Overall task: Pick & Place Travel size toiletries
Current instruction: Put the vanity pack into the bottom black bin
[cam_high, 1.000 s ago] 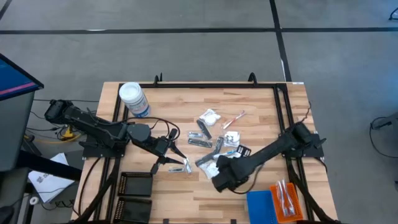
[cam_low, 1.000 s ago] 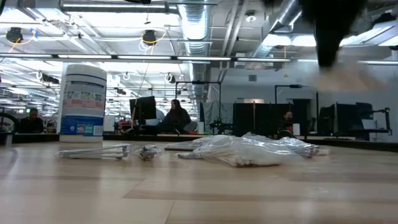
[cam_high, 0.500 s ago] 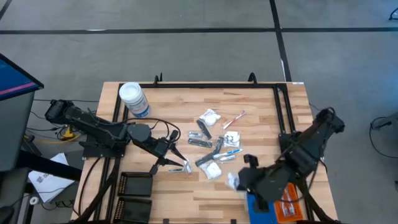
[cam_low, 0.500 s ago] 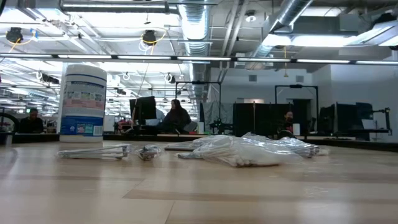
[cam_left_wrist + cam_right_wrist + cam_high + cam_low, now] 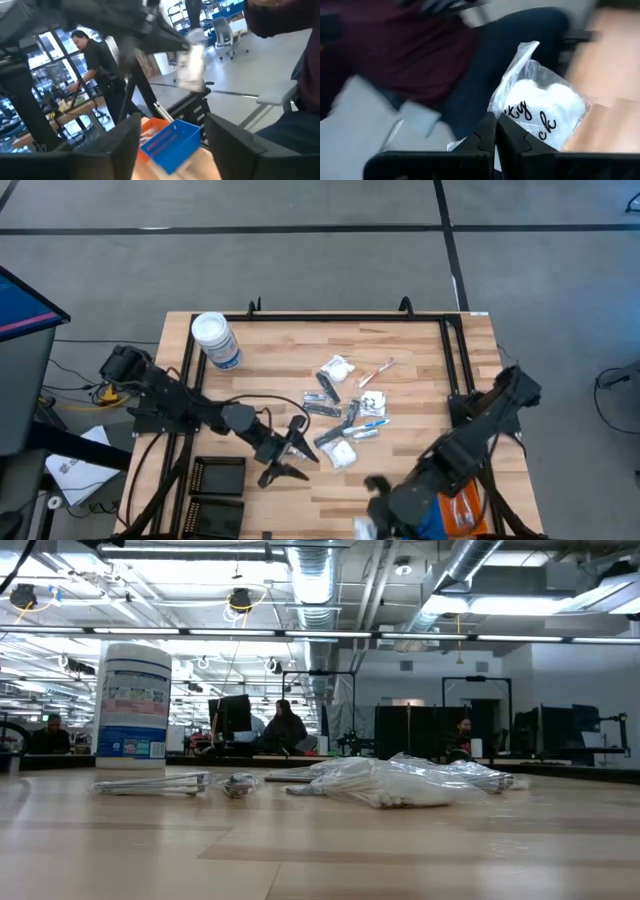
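Left gripper (image 5: 290,452) sits high over the table's near-left part, just left of the pile, fingers spread wide, nothing between them. Black trays (image 5: 216,485) lie beside it at the near edge. Toiletries (image 5: 345,408) are scattered mid-table: sachets, dark sticks, wrapped toothbrushes. Right gripper (image 5: 495,135) is at the near edge by the blue tray (image 5: 430,520), pinched tight on the plastic edge of a white sachet (image 5: 545,112). The sachet looks light, soft and crinkly, likely slippery; a hold at the wrapper's seam seems best.

White sachets (image 5: 337,369), sticks, toothbrushes (image 5: 377,371) scattered mid-table.
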